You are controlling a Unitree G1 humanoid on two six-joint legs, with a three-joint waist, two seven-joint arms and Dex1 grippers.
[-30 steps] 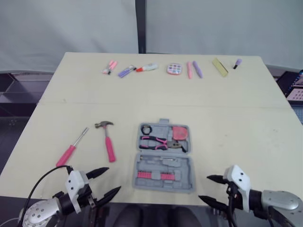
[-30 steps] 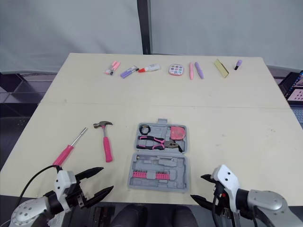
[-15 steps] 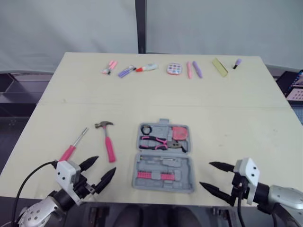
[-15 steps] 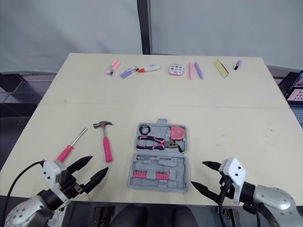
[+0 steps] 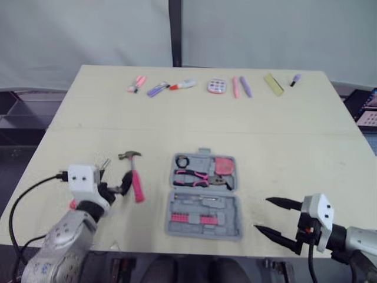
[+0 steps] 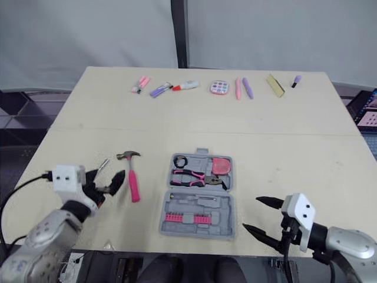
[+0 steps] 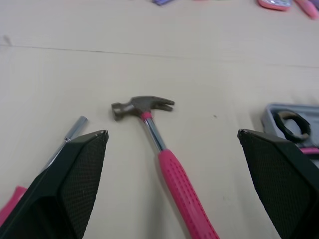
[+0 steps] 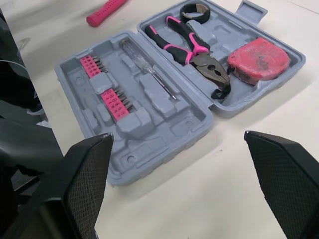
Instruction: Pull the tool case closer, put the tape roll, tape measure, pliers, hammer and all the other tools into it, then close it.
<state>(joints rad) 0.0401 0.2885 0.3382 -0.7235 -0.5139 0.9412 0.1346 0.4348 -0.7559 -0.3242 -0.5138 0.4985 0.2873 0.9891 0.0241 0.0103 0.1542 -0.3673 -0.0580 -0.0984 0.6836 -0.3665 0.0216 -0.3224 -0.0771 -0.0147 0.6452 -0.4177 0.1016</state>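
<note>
Left eye view, one case (image 5: 204,196), one hammer (image 5: 135,175), left tool (image 7: 172,133), right tool (image 5: 261,213), both parted

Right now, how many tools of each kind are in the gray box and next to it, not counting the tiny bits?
Hammer: 1
Pink-handled screwdriver: 1
Slim screwdriver: 1
Pliers: 1
Tape measure: 1
Tape roll: 1
Total: 6

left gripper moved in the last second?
Yes. The left gripper has advanced from the near edge of the table toward the hammer; it is now open just left of its handle, over the screwdriver.
</note>
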